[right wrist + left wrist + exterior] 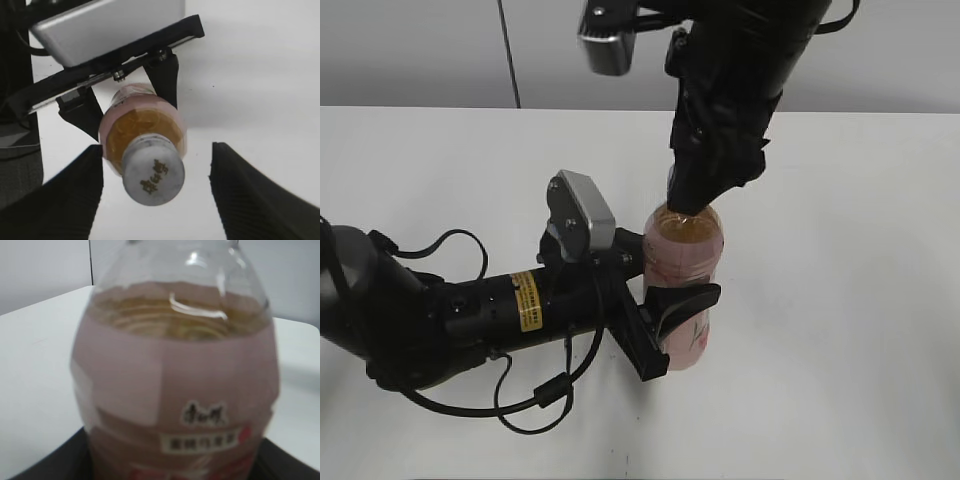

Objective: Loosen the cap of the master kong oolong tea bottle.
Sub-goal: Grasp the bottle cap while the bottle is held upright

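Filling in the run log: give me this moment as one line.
left gripper: shut on clear plastic pink-labelled tea bottle, upright | right gripper: open, straddling round white cap, not touching | cap still on

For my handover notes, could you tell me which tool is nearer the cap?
Right. The right tool hangs open around the cap, fingers either side; the left tool clamps the bottle lower down.

You've got a plain white table [840, 300]. The only obj standing directly on it is the master kong oolong tea bottle [686, 300], upright, approx centre, slightly toward 5 o'clock. Black cable [535, 405] loops at 7 o'clock.
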Tool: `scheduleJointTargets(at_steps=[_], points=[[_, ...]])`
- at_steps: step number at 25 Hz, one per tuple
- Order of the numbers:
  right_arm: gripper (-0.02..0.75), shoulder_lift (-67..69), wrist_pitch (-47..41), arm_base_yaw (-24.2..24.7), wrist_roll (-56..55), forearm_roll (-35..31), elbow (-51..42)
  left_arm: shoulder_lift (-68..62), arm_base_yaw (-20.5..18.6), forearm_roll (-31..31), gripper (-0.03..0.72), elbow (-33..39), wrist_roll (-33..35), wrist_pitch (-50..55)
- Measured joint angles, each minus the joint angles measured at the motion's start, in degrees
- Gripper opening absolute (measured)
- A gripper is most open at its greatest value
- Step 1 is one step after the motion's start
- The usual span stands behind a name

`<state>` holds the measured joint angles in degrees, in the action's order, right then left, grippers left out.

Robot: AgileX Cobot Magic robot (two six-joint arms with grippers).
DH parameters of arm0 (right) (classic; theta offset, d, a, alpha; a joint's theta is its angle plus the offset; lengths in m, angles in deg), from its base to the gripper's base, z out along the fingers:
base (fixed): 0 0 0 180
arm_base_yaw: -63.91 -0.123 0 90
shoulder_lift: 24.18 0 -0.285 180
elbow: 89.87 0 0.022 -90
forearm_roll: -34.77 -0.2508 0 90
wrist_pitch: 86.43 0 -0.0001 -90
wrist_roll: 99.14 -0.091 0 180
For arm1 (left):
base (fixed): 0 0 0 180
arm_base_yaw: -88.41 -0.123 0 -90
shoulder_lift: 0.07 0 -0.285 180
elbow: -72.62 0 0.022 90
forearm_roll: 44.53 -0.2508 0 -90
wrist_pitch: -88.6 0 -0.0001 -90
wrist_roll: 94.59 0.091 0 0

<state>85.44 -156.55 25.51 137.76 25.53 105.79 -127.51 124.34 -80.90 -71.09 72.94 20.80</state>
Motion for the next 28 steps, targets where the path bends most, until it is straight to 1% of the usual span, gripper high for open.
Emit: scheduleJointTargets(at_steps=[2, 4, 6, 8, 10, 12, 16, 19, 28], points=[[0.534, -0.73, 0.0, 0.0, -7.48, -0.23, 0.0, 0.0, 0.0, 0.0, 0.382, 0.0, 0.0, 0.0], [0.542, -1.92, 0.0, 0.0, -18.28, -0.44, 0.04, 0.0, 0.0, 0.0, 0.382, 0.0, 0.0, -0.05], [0.545, -2.82, 0.0, 0.0, -32.61, -0.19, 0.04, 0.0, 0.0, 0.0, 0.382, 0.0, 0.0, -0.05], [0.545, -3.09, 0.0, 0.0, -43.54, 0.29, 0.04, 0.0, 0.0, 0.0, 0.382, 0.0, 0.0, -0.05], [0.545, -3.09, 0.0, 0.0, -52.62, 0.48, 0.04, 0.0, 0.0, 0.0, 0.382, 0.0, 0.0, -0.05], [0.545, -3.09, 0.0, 0.0, -58.63, 0.48, 0.04, 0.0, 0.0, 0.0, 0.382, 0.0, 0.0, -0.05], [0.545, -3.09, 0.0, 0.0, -66.47, 0.49, 0.04, 0.0, 0.0, 0.0, 0.382, 0.0, 0.0, -0.05], [0.545, -3.09, 0.0, 0.0, -69.55, 0.26, 0.04, 0.0, 0.0, 0.0, 0.382, 0.0, 0.0, -0.05], [0.545, -1.9, 0.0, 0.0, -71.23, -0.24, 0.04, 0.0, 0.0, 0.0, 0.382, 0.0, 0.0, -0.05]])
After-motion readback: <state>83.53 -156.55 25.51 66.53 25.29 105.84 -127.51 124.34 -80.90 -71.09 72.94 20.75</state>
